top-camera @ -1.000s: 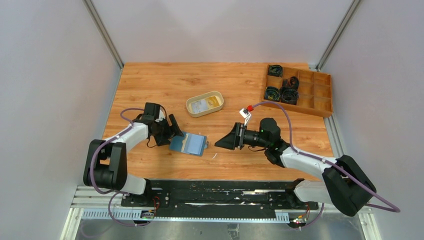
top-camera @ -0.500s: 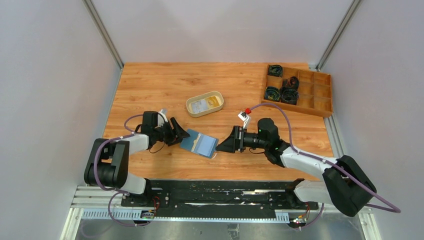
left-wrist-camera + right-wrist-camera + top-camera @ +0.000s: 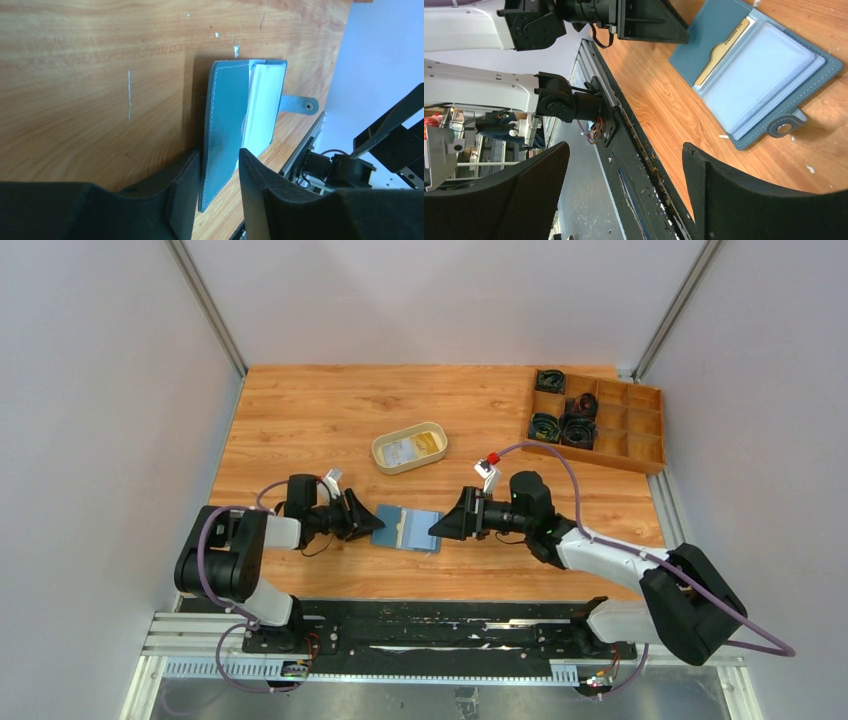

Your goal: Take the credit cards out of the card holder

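Since a second ago the card holder (image 3: 408, 529) has slid rightward along the table (image 3: 300, 410) and squared up. The left gripper (image 3: 372, 524) has swung low behind it with narrower jaws, and the right gripper (image 3: 438, 528) has edged closer. The card holder lies open between them, close to the table's near edge and about midway along it, its long axis parallel to that edge. Its closing tab (image 3: 781, 125) juts from the pale-pocket half, toward the right gripper. A yellow credit card (image 3: 720, 50) sits tucked in the darker half's slot. The left jaws straddle that half's outer edge; whether they pinch it I cannot tell. The right jaws stand wide apart, holding nothing.
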